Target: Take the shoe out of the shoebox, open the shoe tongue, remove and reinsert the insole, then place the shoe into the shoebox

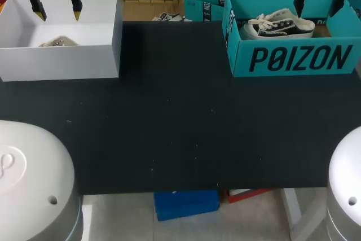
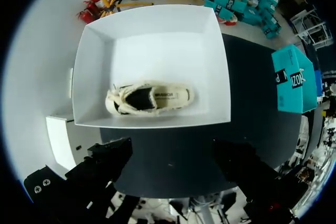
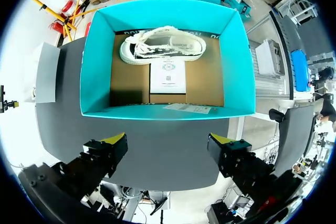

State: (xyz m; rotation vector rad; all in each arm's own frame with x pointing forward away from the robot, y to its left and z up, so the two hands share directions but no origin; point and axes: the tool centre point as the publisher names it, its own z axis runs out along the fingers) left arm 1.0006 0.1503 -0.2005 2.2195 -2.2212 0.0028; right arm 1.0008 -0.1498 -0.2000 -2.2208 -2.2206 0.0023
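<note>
A teal shoebox [image 1: 293,57] stands at the table's back right, and a dark-and-white laced sneaker [image 1: 279,23] lies inside along its far wall. In the right wrist view the sneaker [image 3: 163,45] rests on the brown box floor, well ahead of my right gripper [image 3: 168,142], which hangs open above the box's near wall. In the head view my right gripper [image 1: 318,1] is above that box. At the back left is a white box [image 1: 62,63] holding a cream shoe [image 2: 149,98]. My left gripper [image 1: 57,11] hovers open over it, with nothing between its fingers.
A white card [image 3: 168,74] lies on the teal box's floor near the sneaker, and a paper slip is on the box's near wall. The black table mat [image 1: 180,134] spreads between and in front of the two boxes. More teal boxes [image 1: 206,1] stand behind the table.
</note>
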